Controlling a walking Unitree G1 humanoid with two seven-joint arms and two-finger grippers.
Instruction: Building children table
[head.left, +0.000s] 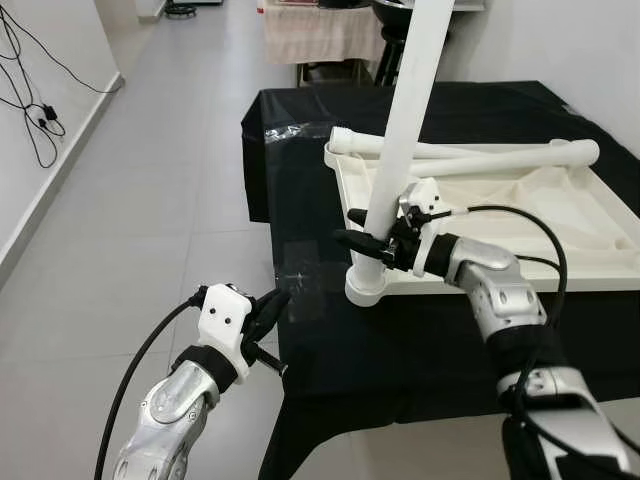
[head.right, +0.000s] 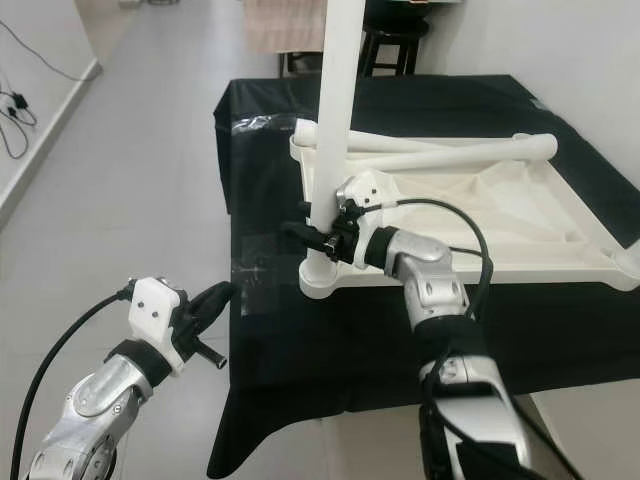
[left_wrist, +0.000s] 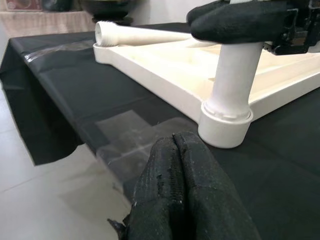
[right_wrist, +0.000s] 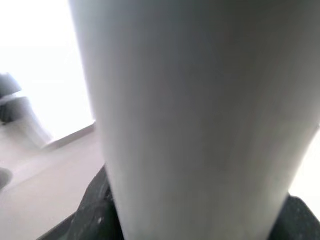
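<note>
Standing upright in the round corner socket of an upturned white plastic tabletop, a white table leg rises out of the top of the head views; the tabletop lies underside-up on a black cloth that covers a low table, with the socket corner at the cloth's near left part, close to its front edge; two more loose legs lie across the tabletop's far edge, touching each other; the right gripper reaches in from the right and clamps the upright leg low down, just above the socket, its black fingers pressed on either side of the tube; the left gripper hovers off the cloth's near left edge, over the grey tiled floor, apart from the tabletop, its two fingers pressed together on nothing; a black cable hangs on the white wall at far left.
</note>
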